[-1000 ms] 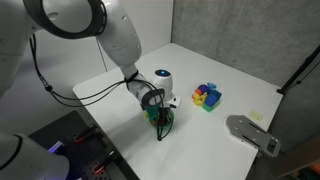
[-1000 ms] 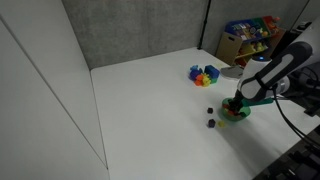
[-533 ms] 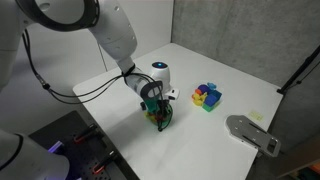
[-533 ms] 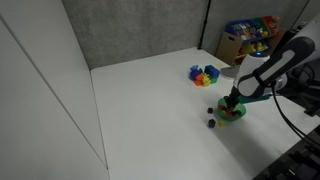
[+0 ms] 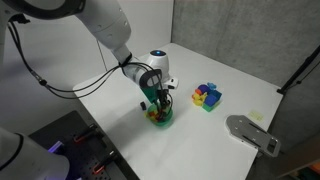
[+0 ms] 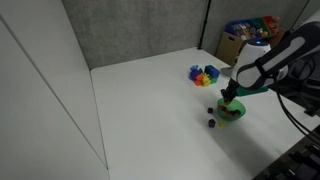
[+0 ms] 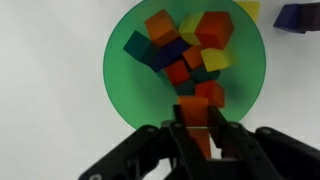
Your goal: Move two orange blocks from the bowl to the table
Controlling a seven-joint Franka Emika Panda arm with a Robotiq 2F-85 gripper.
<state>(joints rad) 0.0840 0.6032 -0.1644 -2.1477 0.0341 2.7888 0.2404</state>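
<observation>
Here the jaws are closed on one orange block [image 7: 198, 128], held over the near side of the bowl [image 7: 125, 88], above its other blocks [image 7: 185, 52]; bare bench [image 7: 50, 85] lies just beyond the rim on one side, small blocks on the other.

matt white table [image 7: 45, 60], smooth green plastic bowl [image 7: 124, 86].

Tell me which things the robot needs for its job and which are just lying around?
For the job: the tool, pinching one orange block; the green bowl holding more orange blocks; the white table.

Just lying about: the colourful block cluster; two small dark blocks on the table; the flat grey gadget.
</observation>
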